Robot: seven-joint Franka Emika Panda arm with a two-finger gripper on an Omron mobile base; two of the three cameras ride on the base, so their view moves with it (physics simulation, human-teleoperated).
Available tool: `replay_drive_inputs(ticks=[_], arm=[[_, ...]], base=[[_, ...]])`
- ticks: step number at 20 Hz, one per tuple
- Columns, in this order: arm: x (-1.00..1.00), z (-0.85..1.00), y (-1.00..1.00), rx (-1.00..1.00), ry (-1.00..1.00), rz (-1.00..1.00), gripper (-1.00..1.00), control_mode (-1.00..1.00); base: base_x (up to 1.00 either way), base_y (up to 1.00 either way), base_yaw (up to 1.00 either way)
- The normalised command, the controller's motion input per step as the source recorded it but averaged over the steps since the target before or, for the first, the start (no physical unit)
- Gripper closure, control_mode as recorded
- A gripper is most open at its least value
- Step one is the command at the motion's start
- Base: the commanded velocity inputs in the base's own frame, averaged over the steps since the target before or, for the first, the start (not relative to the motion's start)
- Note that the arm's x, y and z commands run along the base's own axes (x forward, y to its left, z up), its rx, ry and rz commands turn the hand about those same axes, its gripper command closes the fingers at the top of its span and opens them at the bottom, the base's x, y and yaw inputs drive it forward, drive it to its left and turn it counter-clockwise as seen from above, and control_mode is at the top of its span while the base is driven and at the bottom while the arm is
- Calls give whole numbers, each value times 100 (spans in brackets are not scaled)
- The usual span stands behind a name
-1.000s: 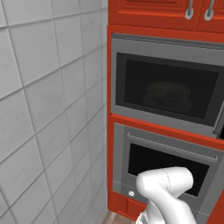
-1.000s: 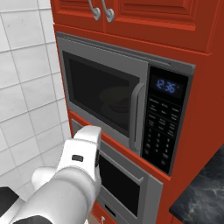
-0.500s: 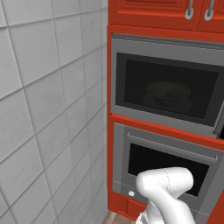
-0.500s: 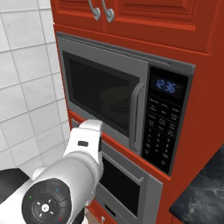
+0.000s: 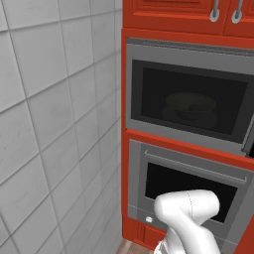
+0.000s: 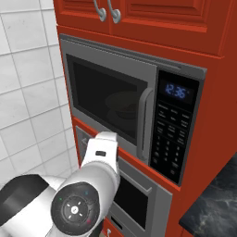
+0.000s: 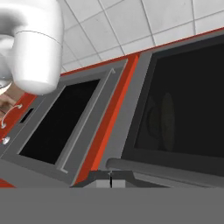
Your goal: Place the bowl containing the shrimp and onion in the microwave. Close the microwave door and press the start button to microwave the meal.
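White wall tiles (image 5: 54, 124) fill the left of your kitchen scene, giving way to a red cabinet column (image 6: 217, 115) that houses two built-in appliances. Moving right, you find the microwave (image 6: 134, 106) set at chest height with the microwave door (image 5: 191, 99) closed flush, so the bowl (image 5: 191, 105) now sits inside on the turntable, dimly visible through the dark glass; the shrimp and onion in it are too faint to make out. Below it sits the grey oven (image 5: 191, 191), irrelevant to your job. Further right runs the door's vertical bar handle (image 6: 146, 122), and beyond it the control panel (image 6: 173, 134) with its lit clock, where the start button should lie. Your gripper (image 7: 110, 179) points at the door's lower frame with its tips pressed together, holding nothing — a sensible posture, by the look of it, for poking a button rather than grasping. Loading and closing appear done; pressing start is likely what remains for you.
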Motion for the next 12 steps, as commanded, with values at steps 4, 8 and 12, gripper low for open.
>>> replay_drive_inputs(ticks=[4,8,12], arm=[[19,-56,0,-2,-13,-5,100,-100],[29,-51,0,-1,-15,-5,100,-100],[34,-49,0,-1,-15,-7,100,-100]], base=[[0,0,0],[0,0,0],[0,0,0]])
